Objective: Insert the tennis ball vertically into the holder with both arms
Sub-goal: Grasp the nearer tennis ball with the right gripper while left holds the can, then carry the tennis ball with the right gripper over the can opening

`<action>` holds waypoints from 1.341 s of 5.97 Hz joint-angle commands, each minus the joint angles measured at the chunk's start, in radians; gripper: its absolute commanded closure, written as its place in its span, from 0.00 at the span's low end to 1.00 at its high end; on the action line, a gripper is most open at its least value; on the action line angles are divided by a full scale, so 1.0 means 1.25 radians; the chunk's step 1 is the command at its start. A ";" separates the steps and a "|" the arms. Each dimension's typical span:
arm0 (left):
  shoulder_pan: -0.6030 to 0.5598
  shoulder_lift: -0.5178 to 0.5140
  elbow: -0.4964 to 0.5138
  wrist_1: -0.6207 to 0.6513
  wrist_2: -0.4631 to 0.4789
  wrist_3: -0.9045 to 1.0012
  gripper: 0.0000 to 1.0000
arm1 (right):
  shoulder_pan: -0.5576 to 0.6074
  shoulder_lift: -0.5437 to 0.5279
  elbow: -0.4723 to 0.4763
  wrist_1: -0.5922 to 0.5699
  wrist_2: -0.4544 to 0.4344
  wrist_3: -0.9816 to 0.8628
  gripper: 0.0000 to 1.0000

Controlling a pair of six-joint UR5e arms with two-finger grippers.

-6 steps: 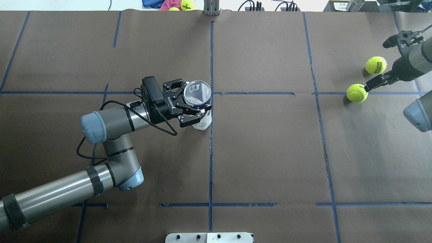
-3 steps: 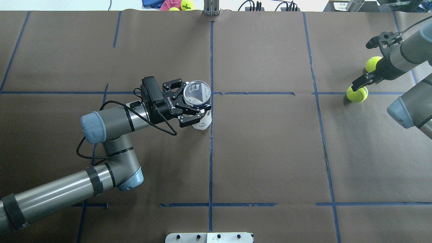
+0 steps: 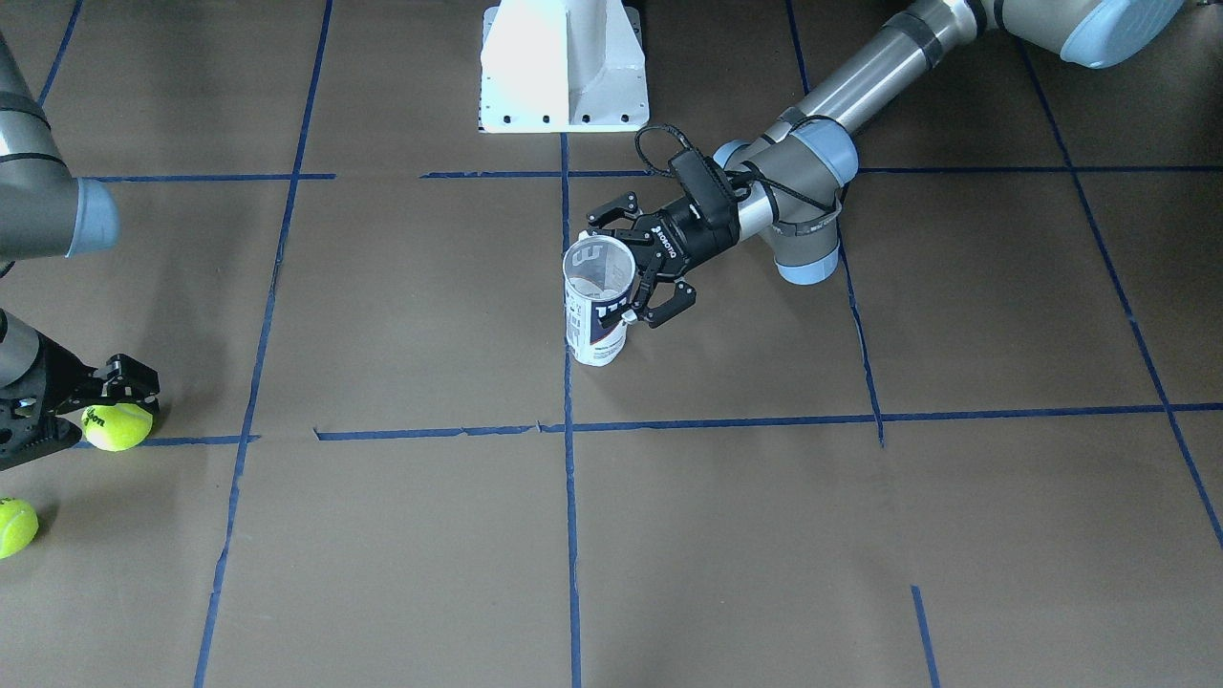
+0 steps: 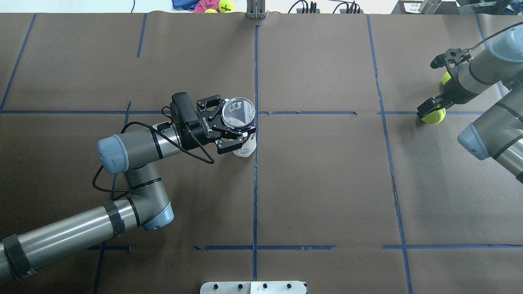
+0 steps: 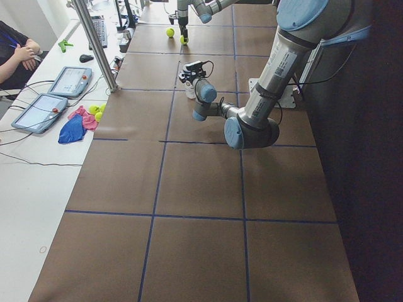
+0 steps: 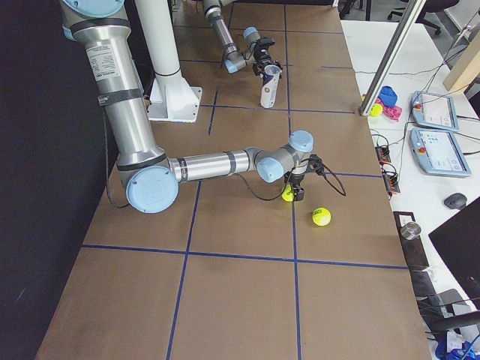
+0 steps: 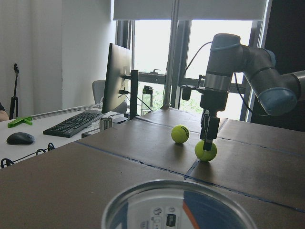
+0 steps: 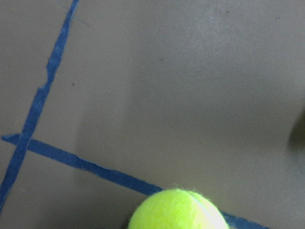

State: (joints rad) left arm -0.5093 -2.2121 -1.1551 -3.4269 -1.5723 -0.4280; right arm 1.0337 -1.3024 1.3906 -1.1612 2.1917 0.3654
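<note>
The holder (image 4: 241, 118), a clear tube with a white and navy label, stands upright near the table's centre line and also shows in the front view (image 3: 596, 315). My left gripper (image 4: 236, 123) is shut on the holder from the side, just below its open rim (image 7: 176, 200). A tennis ball (image 4: 434, 116) lies on the blue tape line at far right. My right gripper (image 4: 428, 110) points down onto this ball with its jaws open, fingers low beside it (image 3: 122, 375). The ball rests on the table (image 7: 205, 150). The right wrist view shows its top (image 8: 178, 210).
A second tennis ball (image 3: 14, 526) lies just beyond the first, partly hidden by my right arm in the overhead view (image 4: 446, 77). The white pedestal base (image 3: 564, 67) stands at the robot's side. More balls and cloths (image 4: 212, 5) lie off the far edge.
My right arm has swung left and its gripper has come down over the nearer ball, now covering most of the farther ball. The left arm and the holder have not moved.
</note>
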 commanded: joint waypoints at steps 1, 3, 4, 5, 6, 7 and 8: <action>0.000 0.001 0.000 0.000 0.000 0.000 0.09 | -0.010 0.010 -0.017 0.000 -0.002 -0.004 0.59; 0.000 0.001 0.000 0.000 0.000 0.000 0.09 | 0.017 0.032 0.019 -0.013 0.008 0.006 0.96; 0.000 0.001 0.000 0.000 0.000 0.000 0.09 | 0.034 0.036 0.098 -0.084 0.023 0.014 0.96; 0.000 0.001 0.000 0.000 0.000 0.001 0.09 | 0.037 0.045 0.235 -0.220 0.025 0.066 0.96; 0.000 0.001 0.000 0.000 0.000 0.002 0.09 | 0.032 0.101 0.310 -0.328 0.026 0.130 0.96; 0.000 0.001 0.000 0.000 0.000 0.002 0.09 | -0.003 0.147 0.367 -0.393 0.026 0.222 0.96; 0.000 0.001 0.001 0.001 0.000 0.004 0.09 | -0.048 0.219 0.382 -0.435 0.020 0.322 0.96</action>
State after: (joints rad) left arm -0.5093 -2.2105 -1.1547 -3.4265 -1.5723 -0.4246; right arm 1.0216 -1.1076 1.8300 -1.6391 2.2218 0.6508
